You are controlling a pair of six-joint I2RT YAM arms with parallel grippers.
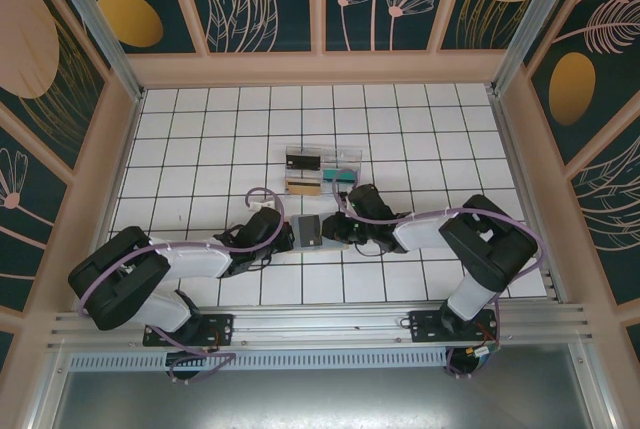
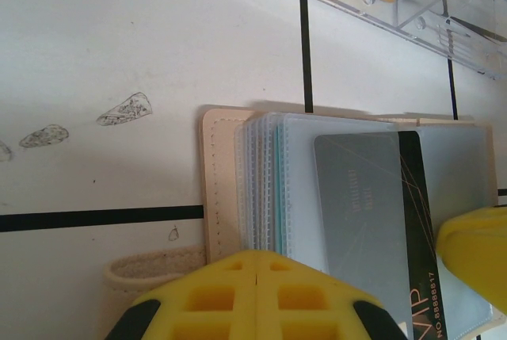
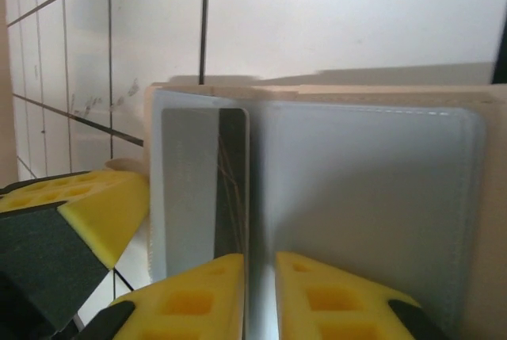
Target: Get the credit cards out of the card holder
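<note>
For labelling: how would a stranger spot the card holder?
On the white tiled table, find the clear plastic compartment tray. On its near side lies the open folding card holder, tan-edged with a grey card in its sleeve, unlike the see-through tray.

The table [image 1: 200,149] under me is white tile with thin dark grid lines. The card holder [image 1: 308,232] lies open and flat on it, tan cover down, between my left gripper [image 1: 291,236] and my right gripper [image 1: 330,232]. Just beyond both sets of fingertips, a clear plastic tray [image 1: 322,171] sits directly on the tiles. Ahead of my left gripper and off to one side of the holder, a few small grey smudges [image 2: 123,108] mark the bare surface.
</note>
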